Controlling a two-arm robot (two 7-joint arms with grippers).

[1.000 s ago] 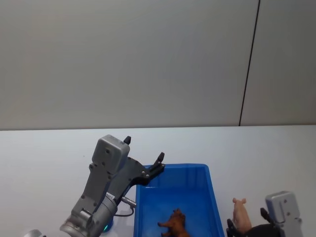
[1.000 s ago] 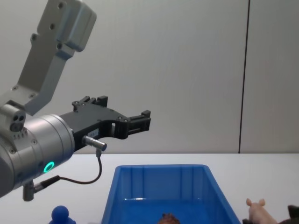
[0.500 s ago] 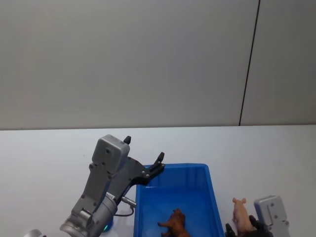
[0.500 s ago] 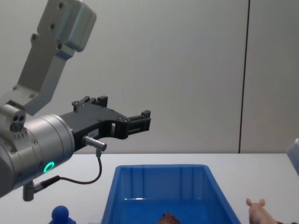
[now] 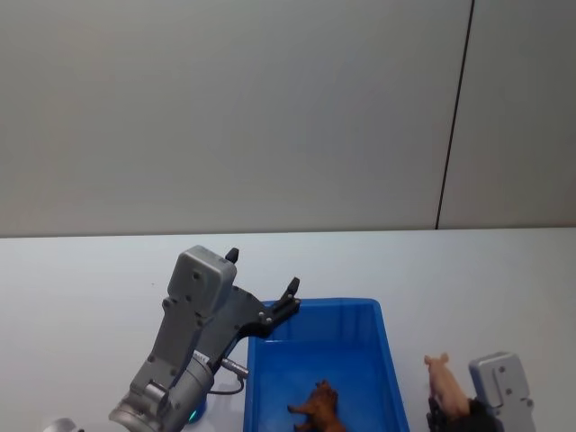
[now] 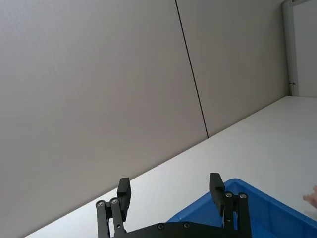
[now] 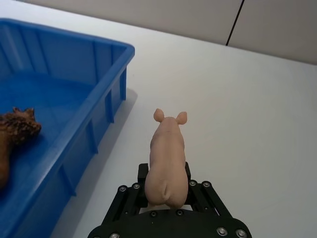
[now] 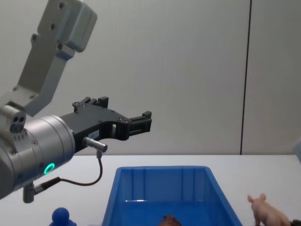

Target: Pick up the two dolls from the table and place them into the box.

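The right hand [image 7: 165,184] is clamped on the rump of a pink pig doll [image 7: 166,148], its two dark fingers pressing the hindquarters from either side while the snout points away from the wrist. The pig sits just outside the right wall of the blue box [image 5: 315,304], over the white worktop [image 5: 81,288]; whether its feet touch the surface cannot be told. A brown doll [image 5: 317,407] lies inside the box, near the front. The left hand [image 8: 141,121] hangs above the box's far left corner with its fingers apart, holding nothing. A small blue doll [image 8: 61,217] stands on the worktop to the left of the box. The main risk is the grip: it holds only the pig's back end, so the heavier front could droop or twist loose during a sideways carry. If the lift is too low, the pig's legs or snout may strike the box's thick rim and be knocked free onto the worktop. A late release could also drop it onto the brown doll.
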